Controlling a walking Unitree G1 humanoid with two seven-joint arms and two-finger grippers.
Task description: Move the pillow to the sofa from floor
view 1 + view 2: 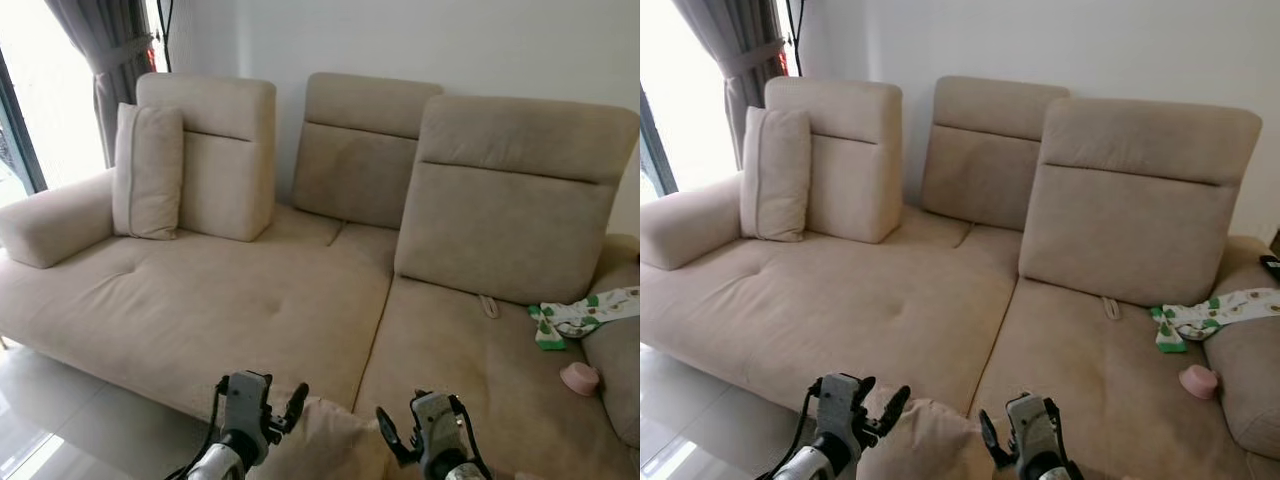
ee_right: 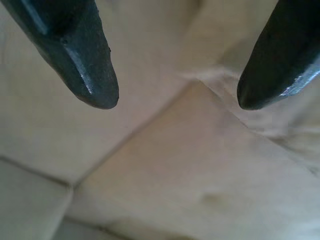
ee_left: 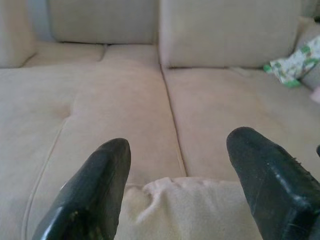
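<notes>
A wide beige sofa stands against a white wall, grey curtain at the window on the left. Low at the sofa's front edge, the pillow sits between both grippers. The left gripper has its fingers spread wide, and its wrist view shows the pillow's edge lying between them. The right gripper is spread too, its wrist view looking down on beige fabric. A second cushion leans upright against the left backrest; a green-patterned cloth and a small pink object lie at the right end.
</notes>
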